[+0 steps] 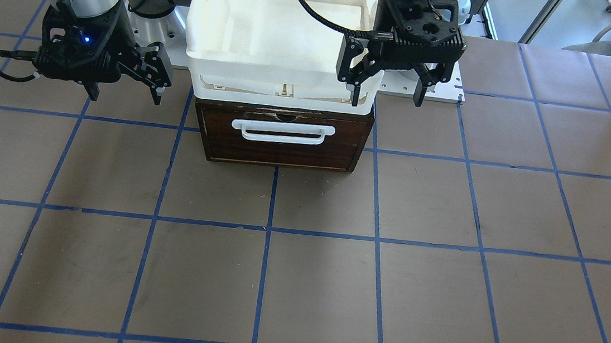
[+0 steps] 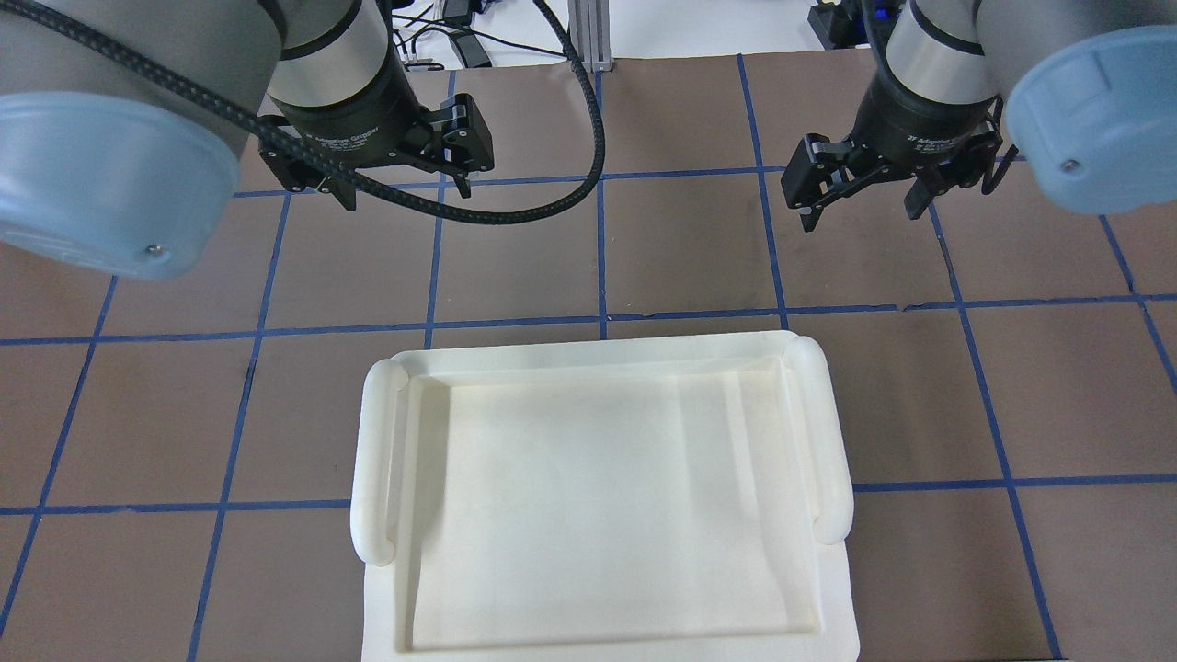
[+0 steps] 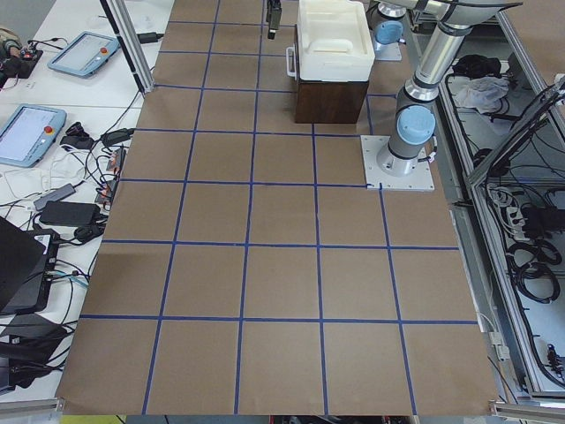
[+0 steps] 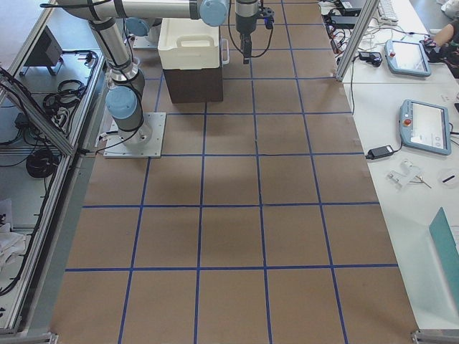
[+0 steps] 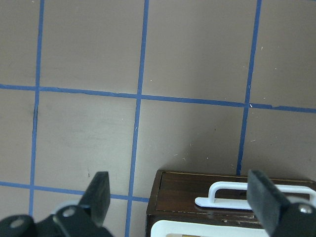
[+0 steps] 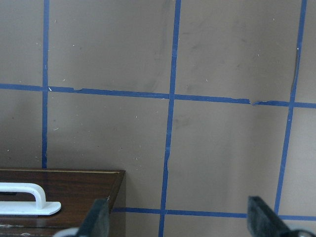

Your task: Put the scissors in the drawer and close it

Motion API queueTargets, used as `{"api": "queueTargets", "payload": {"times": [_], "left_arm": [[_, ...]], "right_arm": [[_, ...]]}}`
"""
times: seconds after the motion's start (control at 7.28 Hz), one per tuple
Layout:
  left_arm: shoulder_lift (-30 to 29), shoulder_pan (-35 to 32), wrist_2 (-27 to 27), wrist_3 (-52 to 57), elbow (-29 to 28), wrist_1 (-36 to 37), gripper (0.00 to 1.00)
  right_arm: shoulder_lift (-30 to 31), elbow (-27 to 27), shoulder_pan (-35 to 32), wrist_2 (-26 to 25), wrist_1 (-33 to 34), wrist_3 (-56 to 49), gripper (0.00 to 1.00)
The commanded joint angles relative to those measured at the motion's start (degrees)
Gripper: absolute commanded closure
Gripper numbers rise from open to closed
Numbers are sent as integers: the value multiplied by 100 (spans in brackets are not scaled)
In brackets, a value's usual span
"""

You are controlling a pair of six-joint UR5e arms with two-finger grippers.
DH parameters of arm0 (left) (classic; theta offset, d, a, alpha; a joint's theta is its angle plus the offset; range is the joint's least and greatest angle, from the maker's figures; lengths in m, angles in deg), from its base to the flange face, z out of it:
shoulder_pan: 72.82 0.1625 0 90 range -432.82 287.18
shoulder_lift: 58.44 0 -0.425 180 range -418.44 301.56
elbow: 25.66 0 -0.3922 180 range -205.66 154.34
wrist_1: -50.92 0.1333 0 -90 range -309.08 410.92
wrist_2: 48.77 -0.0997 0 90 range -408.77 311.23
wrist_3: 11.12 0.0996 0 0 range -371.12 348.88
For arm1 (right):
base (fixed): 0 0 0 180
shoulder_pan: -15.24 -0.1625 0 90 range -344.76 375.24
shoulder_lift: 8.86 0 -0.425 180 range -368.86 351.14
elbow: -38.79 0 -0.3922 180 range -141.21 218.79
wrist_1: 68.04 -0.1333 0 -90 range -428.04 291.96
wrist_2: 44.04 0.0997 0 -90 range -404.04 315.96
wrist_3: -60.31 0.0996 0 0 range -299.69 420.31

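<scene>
The scissors show in no view. The drawer [image 1: 279, 149] has a dark brown wooden front and a white bar handle [image 1: 285, 131], and it sits pushed in flush with its box. My left gripper [image 1: 387, 100] is open and empty, hovering beside the box's corner; it also shows in the overhead view [image 2: 405, 193]. In the left wrist view, the open fingers [image 5: 98, 192] frame the drawer front [image 5: 187, 190] below. My right gripper [image 1: 125, 97] is open and empty on the other side of the box, and it also shows in the overhead view [image 2: 862, 213].
A white plastic tray [image 1: 270, 73] sits on top of the drawer box and hides it in the overhead view [image 2: 377, 460]. The table is brown paper with blue tape lines [image 1: 269, 228]. Tablets and cables lie on side benches [image 3: 31, 132].
</scene>
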Motion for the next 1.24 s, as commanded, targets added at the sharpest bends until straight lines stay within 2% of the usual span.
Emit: {"api": "queueTargets", "payload": {"times": [0.0,0.27,1.1], "left_arm": [[113,412,208,186,70,36,0],[175,844,225,381,88,18,0],[201,846,278,732,237,-289,0]], "right_arm": [[0,0,0,-5,2,5,0],[0,0,0,4,2,5,0],[0,0,0,4,11,5,0]]}}
